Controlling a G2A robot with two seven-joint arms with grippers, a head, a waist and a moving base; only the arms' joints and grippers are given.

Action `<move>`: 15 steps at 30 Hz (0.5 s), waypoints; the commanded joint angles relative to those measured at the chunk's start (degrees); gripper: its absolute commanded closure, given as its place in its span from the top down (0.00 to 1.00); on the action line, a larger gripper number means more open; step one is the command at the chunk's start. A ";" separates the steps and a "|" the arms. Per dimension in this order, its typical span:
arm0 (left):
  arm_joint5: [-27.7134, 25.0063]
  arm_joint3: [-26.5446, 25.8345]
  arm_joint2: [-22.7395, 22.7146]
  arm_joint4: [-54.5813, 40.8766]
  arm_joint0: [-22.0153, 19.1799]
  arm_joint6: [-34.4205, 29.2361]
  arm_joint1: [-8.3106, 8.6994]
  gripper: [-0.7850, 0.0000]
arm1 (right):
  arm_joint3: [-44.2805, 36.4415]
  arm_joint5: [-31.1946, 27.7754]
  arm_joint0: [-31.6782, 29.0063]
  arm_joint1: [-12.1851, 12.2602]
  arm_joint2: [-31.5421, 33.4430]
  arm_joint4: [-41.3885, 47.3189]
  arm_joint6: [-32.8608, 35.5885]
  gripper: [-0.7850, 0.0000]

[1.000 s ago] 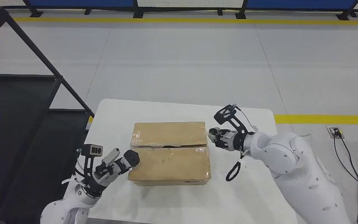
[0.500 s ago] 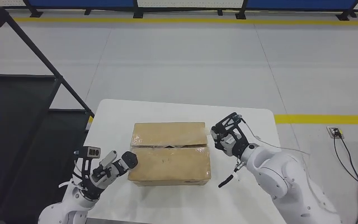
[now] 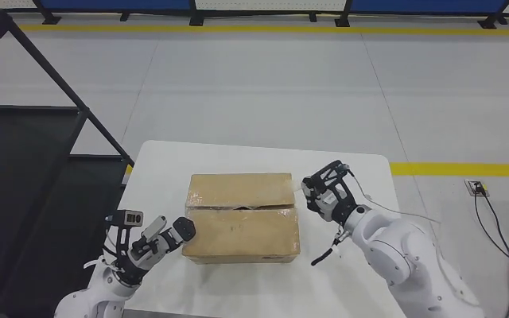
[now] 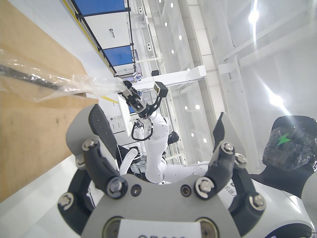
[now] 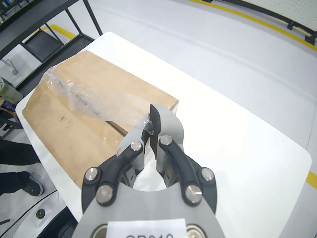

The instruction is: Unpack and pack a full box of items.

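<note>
Right pincer (image 5: 151,125) pinched tight on clear tape (image 5: 99,102) — left pincer (image 4: 158,117) spread wide, holding nothing.

The right pincer's fingers are closed on the free end of the clear tape, just off the 3 o'clock end of the cardboard box (image 3: 242,219) in the top view. The tape stretches taut and crinkled from the pads back along the box's middle seam, where the rest of it lies stuck to the flaps. A dark gap shows at the seam near that end. The left pincer hangs just beside the box's 8 o'clock corner, apart from the cardboard. The box sits flaps-up near the middle of the white table (image 3: 350,171), long side running 9 to 3 o'clock.
</note>
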 commanded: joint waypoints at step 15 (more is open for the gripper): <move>6.14 4.62 4.25 5.53 -5.29 15.76 -0.85 1.00 | -2.18 -4.50 -4.45 0.19 1.66 -5.79 -6.08 0.00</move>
